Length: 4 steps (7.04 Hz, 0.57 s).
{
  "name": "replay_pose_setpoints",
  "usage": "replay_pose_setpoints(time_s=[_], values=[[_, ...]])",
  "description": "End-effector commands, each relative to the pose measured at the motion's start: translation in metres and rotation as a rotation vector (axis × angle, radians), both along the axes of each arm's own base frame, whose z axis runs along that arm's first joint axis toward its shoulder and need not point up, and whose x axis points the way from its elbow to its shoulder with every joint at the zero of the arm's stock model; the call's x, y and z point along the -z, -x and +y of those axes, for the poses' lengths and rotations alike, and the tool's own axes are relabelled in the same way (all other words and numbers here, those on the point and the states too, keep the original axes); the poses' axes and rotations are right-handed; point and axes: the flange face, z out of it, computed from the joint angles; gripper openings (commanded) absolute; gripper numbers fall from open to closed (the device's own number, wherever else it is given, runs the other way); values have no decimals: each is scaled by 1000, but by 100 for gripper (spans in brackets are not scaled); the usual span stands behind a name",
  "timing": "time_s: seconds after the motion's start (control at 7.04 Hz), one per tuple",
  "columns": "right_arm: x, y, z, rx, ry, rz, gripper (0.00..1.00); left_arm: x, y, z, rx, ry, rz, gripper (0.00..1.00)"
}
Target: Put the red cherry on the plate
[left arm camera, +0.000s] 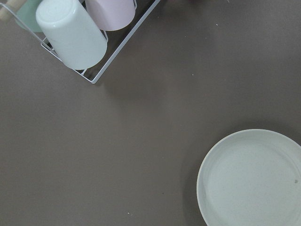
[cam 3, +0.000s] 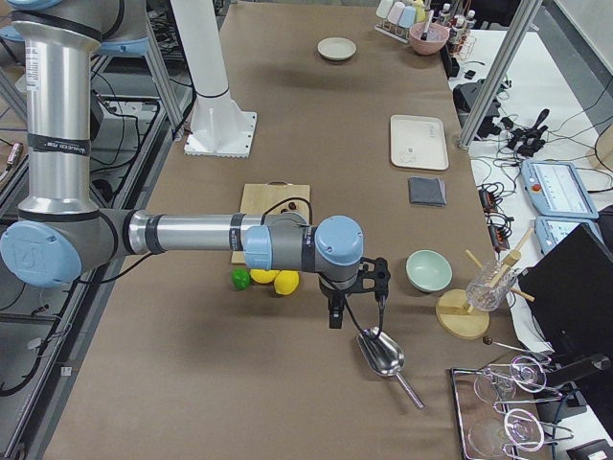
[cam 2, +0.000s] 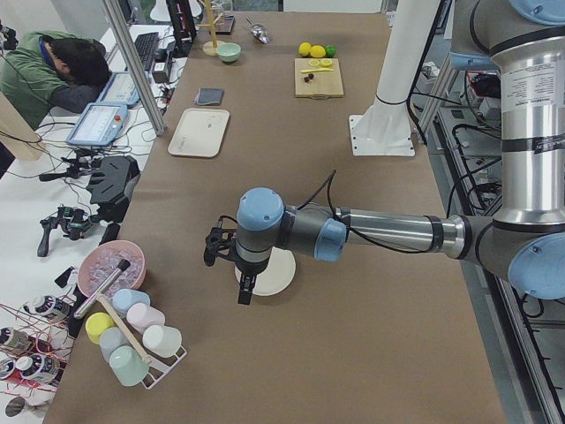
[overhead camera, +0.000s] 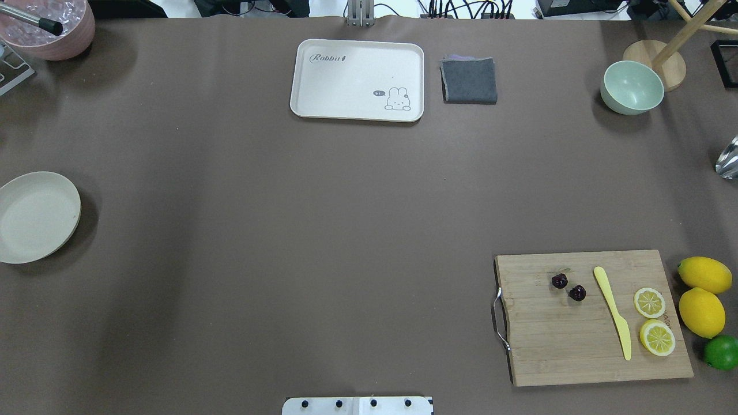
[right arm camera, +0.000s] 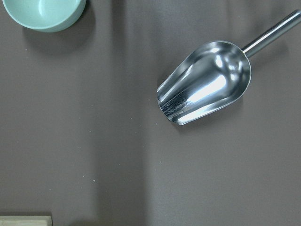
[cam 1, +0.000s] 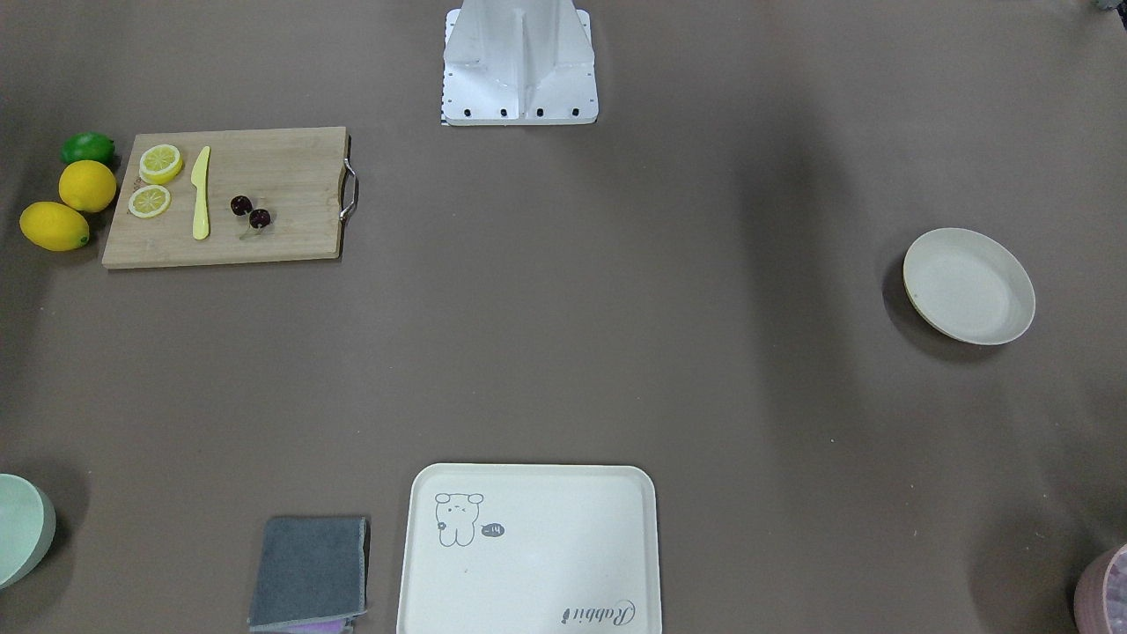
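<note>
The red cherry, a pair of tiny dark fruits, lies on a wooden cutting board on the robot's right side, beside a yellow knife. Across the table on the robot's left sits the round cream plate, with nothing on it. My left gripper hangs above the table just beside the plate. My right gripper hovers past the board's outer end, near a metal scoop. Both grippers are open.
Two lemon slices lie on the board; two lemons and a lime sit beside it. At the far edge are a rabbit tray, a grey cloth, a green bowl, a pink bowl and a cup rack. A person sits alongside.
</note>
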Motion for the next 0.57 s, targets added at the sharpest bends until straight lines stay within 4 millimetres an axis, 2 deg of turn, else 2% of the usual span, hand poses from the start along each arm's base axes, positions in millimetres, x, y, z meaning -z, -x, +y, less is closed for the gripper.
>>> replay_pose_setpoints(time_s=[0.0,0.43], values=[[0,0,1,0,1,-1,100,0,-1,0,-1,-1,-1,98],[-2,0,3,0,6,-3,100,0,0,0,0,-2,-4,98]])
